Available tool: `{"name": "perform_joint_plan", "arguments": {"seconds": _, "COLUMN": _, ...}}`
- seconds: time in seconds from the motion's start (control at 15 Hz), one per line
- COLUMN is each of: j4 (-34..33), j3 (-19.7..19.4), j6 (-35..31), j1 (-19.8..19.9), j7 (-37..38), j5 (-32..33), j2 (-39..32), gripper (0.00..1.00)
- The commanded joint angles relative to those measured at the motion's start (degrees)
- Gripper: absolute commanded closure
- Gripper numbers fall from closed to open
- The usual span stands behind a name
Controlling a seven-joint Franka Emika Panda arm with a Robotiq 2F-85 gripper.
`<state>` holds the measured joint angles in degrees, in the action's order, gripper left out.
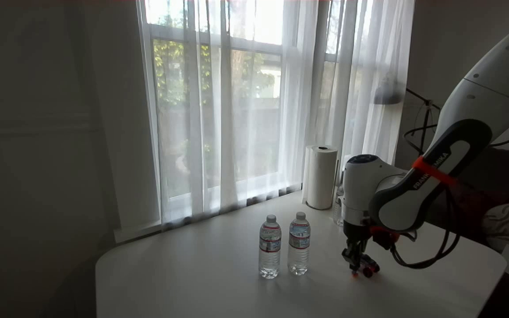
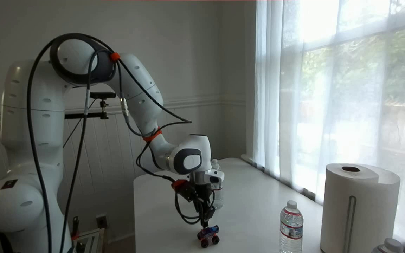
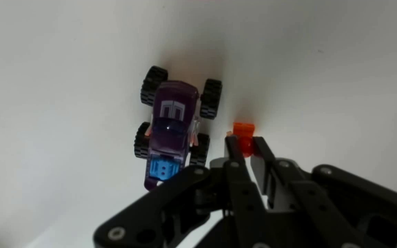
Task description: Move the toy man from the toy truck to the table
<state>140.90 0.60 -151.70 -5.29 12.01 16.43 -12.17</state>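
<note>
The toy truck [image 3: 172,132] is purple with black wheels and a blue bed. It stands on the pale table [image 3: 339,89] left of my fingers in the wrist view. It also shows small in both exterior views [image 1: 370,266] [image 2: 209,232]. The toy man [image 3: 243,129] is a small orange and red figure, outside the truck and beside it. My gripper [image 3: 246,144] is shut on its red head, with the orange part below the fingertips. In an exterior view a red speck of the man [image 1: 355,274] shows at table level. I cannot tell whether it touches the table.
Two water bottles [image 1: 270,247] [image 1: 299,244] stand on the table to one side of the gripper. A paper towel roll [image 1: 320,176] stands by the window. Another bottle [image 2: 218,189] stands behind the gripper in an exterior view. Cables hang beside the wrist.
</note>
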Motion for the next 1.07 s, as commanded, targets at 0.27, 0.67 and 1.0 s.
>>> {"name": "perform_joint_plan", "arguments": {"seconds": 0.27, "j4": 0.32, "j3": -1.31, "j6": -1.48, "j1": -1.37, "j7": 1.84, "j5": 1.67, "j2": -0.37, "gripper": 0.34}}
{"name": "perform_joint_plan", "arguments": {"seconds": 0.67, "j4": 0.80, "j3": -0.03, "j6": -1.17, "j1": -0.70, "j7": -0.40, "j5": -1.37, "j2": 3.00, "gripper": 0.00}}
{"name": "perform_joint_plan", "arguments": {"seconds": 1.0, "j4": 0.61, "j3": 0.61, "j6": -0.27, "j1": -0.39, "j7": -0.80, "j5": -2.04, "j2": 5.83, "gripper": 0.00}}
